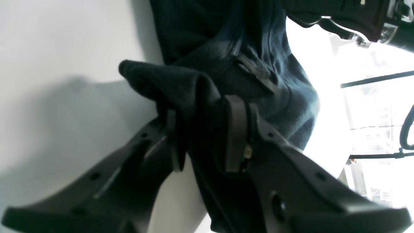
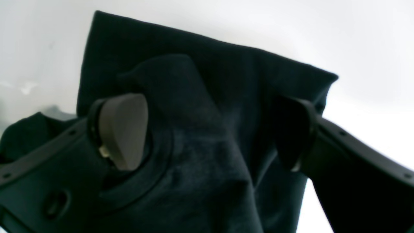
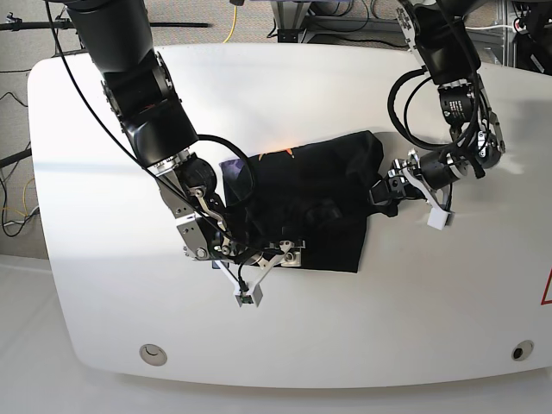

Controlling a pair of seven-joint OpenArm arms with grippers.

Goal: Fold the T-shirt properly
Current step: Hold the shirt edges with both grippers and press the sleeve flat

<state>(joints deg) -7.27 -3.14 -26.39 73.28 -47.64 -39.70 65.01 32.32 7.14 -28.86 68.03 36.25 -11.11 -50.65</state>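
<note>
The T-shirt [image 3: 315,203] was bunched at the desk's [image 3: 103,285] centre. The left claw [image 1: 202,142] was clamped on a fold at its 3 o'clock edge; the right claw [image 2: 207,132] was spread wide around cloth at 7 o'clock. A firmer pinch would be advised before lifting.

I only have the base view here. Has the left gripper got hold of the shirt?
Observer: Yes. The left wrist view shows the left gripper pinching a raised fold of the shirt between its pads.
Operator: And the right one?
Observer: The right gripper is open. Cloth bulges between its jaws, unclamped.
Operator: Anything beyond the cloth there?
Observer: Bare white table past the shirt's edge.
</note>
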